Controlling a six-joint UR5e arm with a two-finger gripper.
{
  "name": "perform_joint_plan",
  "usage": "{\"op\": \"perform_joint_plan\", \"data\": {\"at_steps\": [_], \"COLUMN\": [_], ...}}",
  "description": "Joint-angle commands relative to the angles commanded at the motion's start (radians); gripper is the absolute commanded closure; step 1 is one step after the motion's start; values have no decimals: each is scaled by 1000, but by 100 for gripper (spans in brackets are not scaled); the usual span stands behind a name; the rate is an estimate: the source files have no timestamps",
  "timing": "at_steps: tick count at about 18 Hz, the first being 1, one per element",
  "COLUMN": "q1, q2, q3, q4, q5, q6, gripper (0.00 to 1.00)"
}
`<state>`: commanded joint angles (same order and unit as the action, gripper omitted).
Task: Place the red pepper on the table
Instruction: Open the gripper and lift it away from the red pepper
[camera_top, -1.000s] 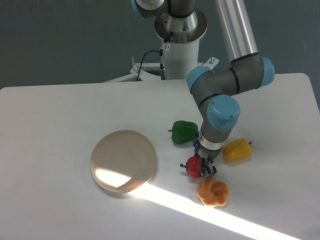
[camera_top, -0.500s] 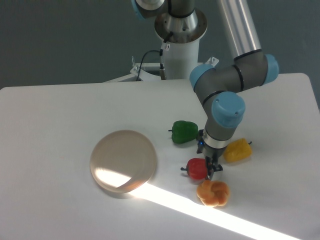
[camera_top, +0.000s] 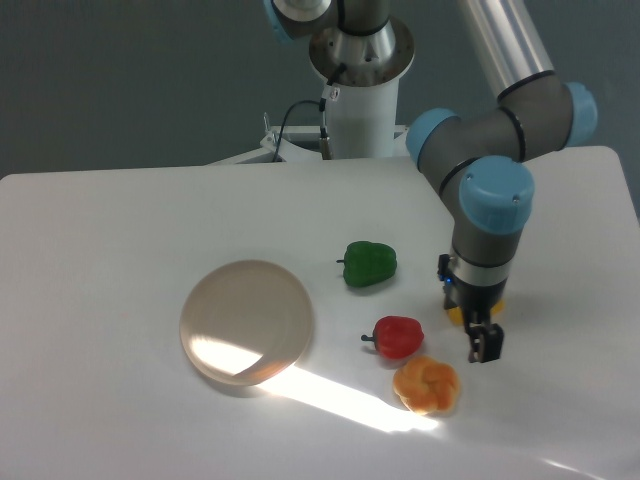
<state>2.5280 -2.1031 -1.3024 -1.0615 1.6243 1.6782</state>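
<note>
The red pepper (camera_top: 399, 337) lies on its side on the white table (camera_top: 120, 230), its dark stem pointing left, with nothing touching it. My gripper (camera_top: 484, 341) hangs to its right, a short way apart, well above the tabletop. It is open and empty. Its dark fingers (camera_top: 488, 343) point down.
A green pepper (camera_top: 369, 264) lies behind the red one. An orange lobed bread roll (camera_top: 427, 385) sits just in front of it. A yellow pepper (camera_top: 456, 315) is mostly hidden behind my wrist. A round beige plate (camera_top: 247, 321) lies to the left. The robot base (camera_top: 358, 90) stands at the back.
The gripper has let go of the red pepper and moved right, away from it. The pepper stays on the table where it was set down.
</note>
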Motion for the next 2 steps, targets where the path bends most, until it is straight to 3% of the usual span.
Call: {"op": "perform_joint_plan", "data": {"at_steps": [2], "q1": [0], "q2": [2], "q3": [14], "q4": [0], "q5": [12], "q6": [0], "gripper": [0]}}
